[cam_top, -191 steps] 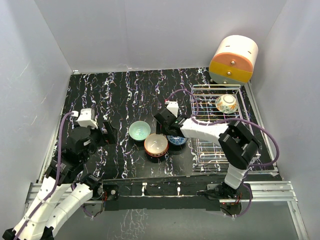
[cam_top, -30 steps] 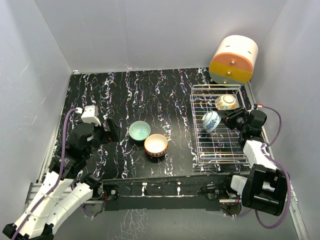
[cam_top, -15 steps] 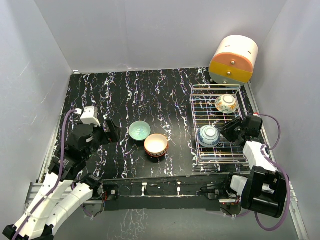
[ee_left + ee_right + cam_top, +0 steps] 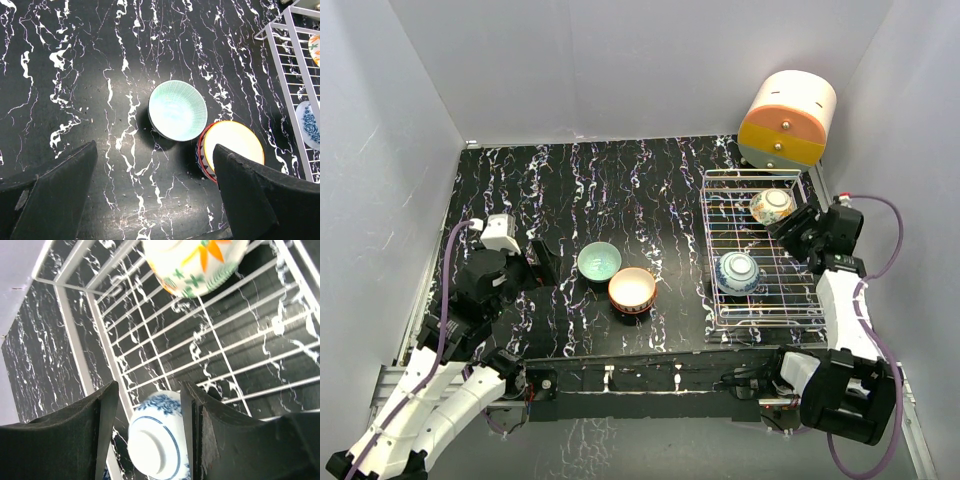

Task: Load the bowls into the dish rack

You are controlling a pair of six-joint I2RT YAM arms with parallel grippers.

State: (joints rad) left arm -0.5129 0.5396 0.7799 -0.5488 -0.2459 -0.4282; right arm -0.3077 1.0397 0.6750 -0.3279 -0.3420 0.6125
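Red-orange bowl [image 4: 632, 290] sat nearest, upright on the black marbled desk [image 4: 620, 180], white inside facing up. It was left of the dish rack [image 4: 770, 300] and outside it. Mint green bowl [image 4: 599, 261] stood just beyond it and to its left, also upright on the desk. The two rims looked touching or very nearly so; could not tell which. Left hand [image 4: 538, 262] hovered left of the mint green bowl, near it but apart. It was released, fingers spread wide in the wrist view and framing both bowls.

Dish rack lay along the right side of the desk, long axis running near to far. Blue-and-white bowl [image 4: 737, 272] rested inside it, in the near half toward the left edge, turned over with foot ring up. Right hand [image 4: 798, 232] was over the rack's right side, farther back than that bowl and apart from it. It was released, fingers parted and gripping nothing, with the blue-and-white bowl showing through the gap in the wrist view. Cream bowl [image 4: 773, 206] with orange flower sat in the far part of the rack, just beyond and left of the right hand. It was turned over so its opening faced down; whether it leaned on a tine was unclear.

Drawer box [image 4: 787, 120], cream over orange, stood past the far end of the rack in the far right corner.
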